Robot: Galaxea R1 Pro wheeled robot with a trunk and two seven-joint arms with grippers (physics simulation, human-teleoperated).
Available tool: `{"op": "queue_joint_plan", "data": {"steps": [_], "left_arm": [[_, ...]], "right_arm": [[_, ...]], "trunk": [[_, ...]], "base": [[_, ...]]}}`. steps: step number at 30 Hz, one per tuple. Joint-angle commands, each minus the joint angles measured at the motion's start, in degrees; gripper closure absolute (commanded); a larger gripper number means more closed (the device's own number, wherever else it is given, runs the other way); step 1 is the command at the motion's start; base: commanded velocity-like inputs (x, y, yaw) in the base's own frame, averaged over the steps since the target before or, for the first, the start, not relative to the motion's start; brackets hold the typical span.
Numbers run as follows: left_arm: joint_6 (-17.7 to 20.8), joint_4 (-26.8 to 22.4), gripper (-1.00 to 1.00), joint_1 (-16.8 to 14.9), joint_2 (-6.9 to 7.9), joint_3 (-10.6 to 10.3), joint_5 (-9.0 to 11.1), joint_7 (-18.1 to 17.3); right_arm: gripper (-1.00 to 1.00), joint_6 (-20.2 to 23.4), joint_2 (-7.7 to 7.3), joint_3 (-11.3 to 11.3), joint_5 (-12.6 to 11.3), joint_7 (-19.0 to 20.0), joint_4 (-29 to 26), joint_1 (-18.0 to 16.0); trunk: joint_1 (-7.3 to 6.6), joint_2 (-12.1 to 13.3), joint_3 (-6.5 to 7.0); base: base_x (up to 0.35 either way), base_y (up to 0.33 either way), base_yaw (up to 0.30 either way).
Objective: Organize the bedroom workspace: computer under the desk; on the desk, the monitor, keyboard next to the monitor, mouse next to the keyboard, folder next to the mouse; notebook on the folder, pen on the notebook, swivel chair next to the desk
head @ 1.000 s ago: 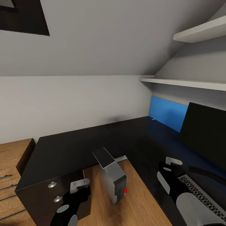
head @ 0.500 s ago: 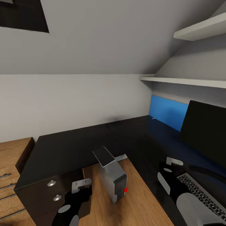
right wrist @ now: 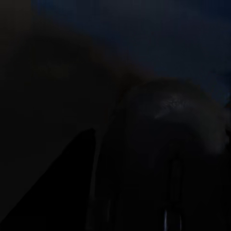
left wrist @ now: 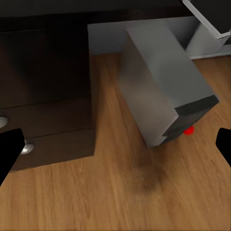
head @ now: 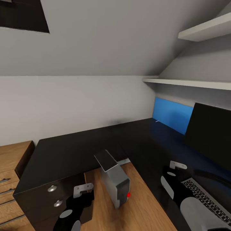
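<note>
Two left gripper [left wrist: 115,144] fingertips spread wide above computer [left wrist: 166,86]; empty, seemingly.

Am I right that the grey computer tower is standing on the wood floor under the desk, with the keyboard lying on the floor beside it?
Not quite. The computer does stand on the wood floor by the desk, but the keyboard lies on the desk top in front of the monitor, not on the floor. The head view shows this.
</note>
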Motion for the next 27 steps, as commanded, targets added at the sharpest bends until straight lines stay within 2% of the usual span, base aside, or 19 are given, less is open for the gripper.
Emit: {"op": "queue_joint_plan", "data": {"steps": [1, 11, 17, 27], "left_arm": [[0.11, -0.04, -1.0, -0.03, 0.01, -0.08, 0.6, 0.55], [0.05, -0.13, -1.0, -0.03, -0.18, -0.2, 0.68, 0.48], [0.02, -0.17, -1.0, -0.03, -0.25, -0.96, 0.68, 0.55], [0.03, -0.17, -1.0, -0.03, -0.25, -1.02, 0.68, 0.56]], "right_arm": [[1.0, 0.46, -0.09, 0.48, -0.28, -0.39, -0.1, -0.03], [1.0, 0.49, -0.17, 0.4, -0.34, -0.45, 0.06, -0.03], [1.0, 0.49, -0.19, 0.39, -0.35, -0.46, 0.07, -0.03], [1.0, 0.49, -0.18, 0.39, -0.35, -0.48, 0.07, -0.03]], "trunk": [[0.02, -0.03, -0.06], [0.02, -0.03, -0.06], [1.34, -2.44, -1.14], [3.53, -6.45, -2.93]], "base": [[0.217, 0.0, 0.0], [0.074, 0.0, 0.0], [0.001, 0.0, 0.0], [0.0, 0.0, 0.0]]}}
